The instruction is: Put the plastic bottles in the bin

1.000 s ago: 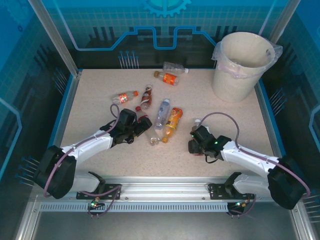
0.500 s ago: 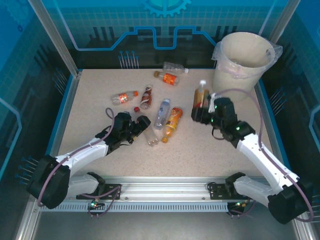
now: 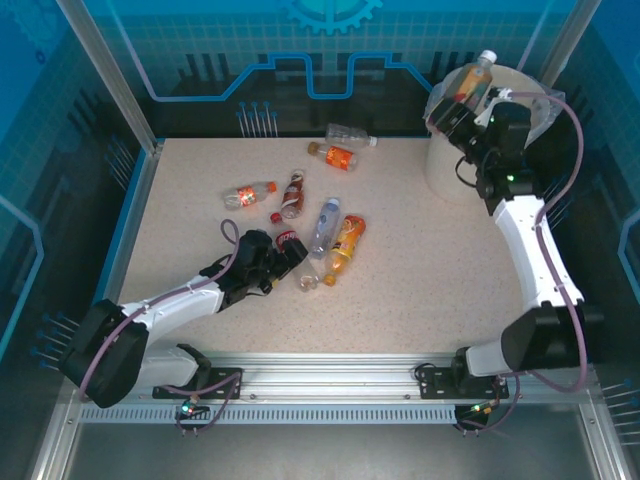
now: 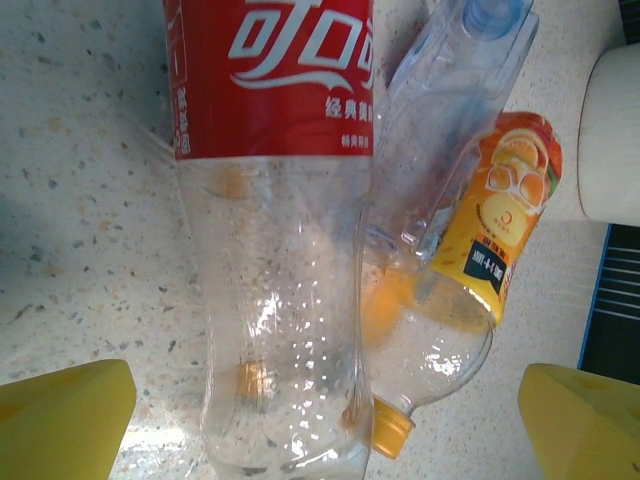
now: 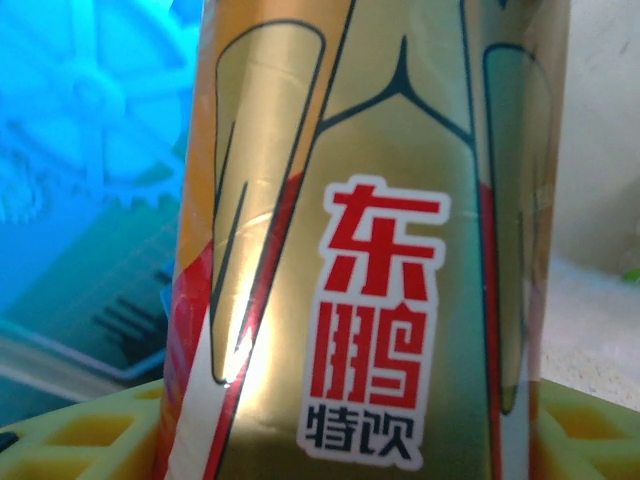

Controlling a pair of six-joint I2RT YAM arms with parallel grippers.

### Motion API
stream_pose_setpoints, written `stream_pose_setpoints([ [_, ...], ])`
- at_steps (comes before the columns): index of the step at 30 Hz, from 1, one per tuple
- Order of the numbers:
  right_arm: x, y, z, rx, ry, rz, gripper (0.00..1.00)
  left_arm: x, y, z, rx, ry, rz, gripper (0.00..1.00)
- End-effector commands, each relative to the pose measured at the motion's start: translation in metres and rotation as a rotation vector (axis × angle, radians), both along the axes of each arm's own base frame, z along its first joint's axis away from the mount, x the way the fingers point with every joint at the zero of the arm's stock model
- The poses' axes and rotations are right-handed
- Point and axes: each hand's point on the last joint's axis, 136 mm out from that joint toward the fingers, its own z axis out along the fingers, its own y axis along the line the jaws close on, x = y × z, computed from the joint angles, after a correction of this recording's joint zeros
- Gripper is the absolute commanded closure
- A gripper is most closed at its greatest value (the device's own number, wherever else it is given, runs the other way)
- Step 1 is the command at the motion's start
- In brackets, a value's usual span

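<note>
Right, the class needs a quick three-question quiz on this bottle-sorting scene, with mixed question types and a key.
1. True or false: the right gripper holds a gold-labelled bottle up by the bin.
2. The left gripper is: A) open around a red-labelled bottle; B) shut on a cap; C) over the bin.
3. Fill in: the bin stands at the table's far ___ corner.
Key: 1 true; 2 A; 3 right.
</note>
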Motion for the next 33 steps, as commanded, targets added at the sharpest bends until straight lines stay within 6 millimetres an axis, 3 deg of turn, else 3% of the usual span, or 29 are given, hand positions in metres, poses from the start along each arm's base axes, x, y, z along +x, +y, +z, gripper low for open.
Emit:
stream_pose_setpoints([
  [1,0.018,-0.033,0.033,0.162,-0.077,-0.112,0.47,0.009,0.003,0.005,0.028,-0.024,0.028,0.01],
  [4,0.034,-0.060,0.035,0.240,-0.078,-0.203,0.47,0.011,0.003,0.006,0.037,-0.032,0.022,0.01],
  [7,0.051,-0.074,0.030,0.259,-0.047,-0.277,0.43,0.012,0.003,0.006,0.053,-0.037,0.014,0.01],
  [13,0.075,-0.098,0.011,0.352,0.084,-0.406,0.22,0.014,0.005,0.007,0.091,-0.052,0.000,0.01],
  [17,0.080,-0.105,0.016,0.380,0.078,-0.448,0.07,0.014,0.004,0.003,0.088,-0.046,0.002,0.01],
  [21,0.079,-0.108,0.019,0.380,0.085,-0.469,0.00,0.014,0.002,0.001,0.097,-0.041,-0.021,0.01],
  [26,0.073,-0.105,0.028,0.327,0.075,-0.439,0.00,0.013,0.001,-0.003,0.110,-0.014,-0.029,0.01],
  [33,0.050,-0.069,0.057,0.119,0.032,-0.225,0.00,0.014,0.001,-0.011,0.159,0.044,-0.045,0.01],
])
